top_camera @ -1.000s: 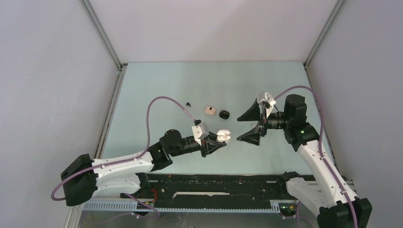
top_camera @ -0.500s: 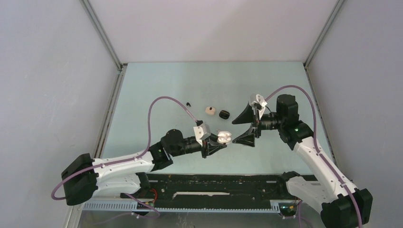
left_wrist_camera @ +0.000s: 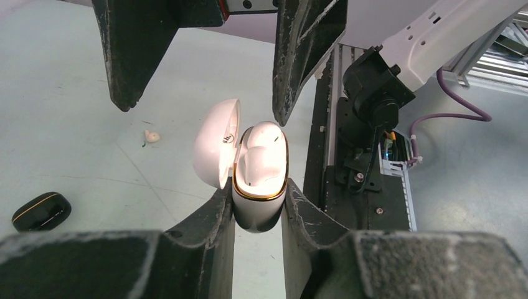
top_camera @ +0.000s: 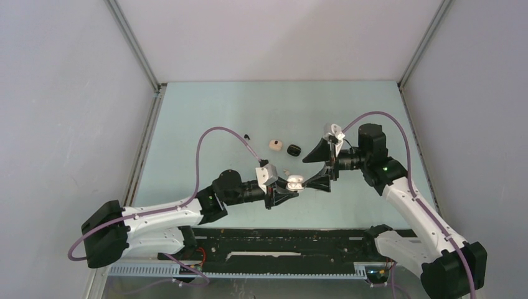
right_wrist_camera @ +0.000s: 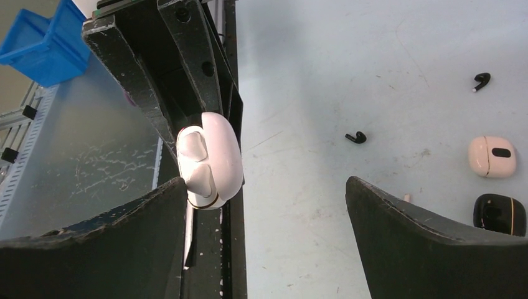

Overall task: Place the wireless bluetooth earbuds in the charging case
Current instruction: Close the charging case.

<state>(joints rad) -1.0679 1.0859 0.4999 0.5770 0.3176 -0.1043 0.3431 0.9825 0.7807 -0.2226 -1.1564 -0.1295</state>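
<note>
Left gripper (left_wrist_camera: 256, 208) pinches the open white case (left_wrist_camera: 261, 177) by its base, clear of the table (right_wrist_camera: 373, 50); two white buds (right_wrist_camera: 194, 148) seated inside; right gripper (top_camera: 316, 168) spread wide, case just off one fingertip, ungripped; black buds (right_wrist_camera: 356, 137) loose on table.

White charging case (left_wrist_camera: 261, 165): base hidden between the fingers of the left gripper (left_wrist_camera: 258, 192). Black case (right_wrist_camera: 498, 212): lower edge behind the outer finger of the right gripper (right_wrist_camera: 266, 182). Pale bud (right_wrist_camera: 406, 197): mostly hidden at that finger's edge.

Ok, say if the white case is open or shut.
Open: in the left gripper, the white case shows its lid swung aside, earbuds seated inside.
</note>
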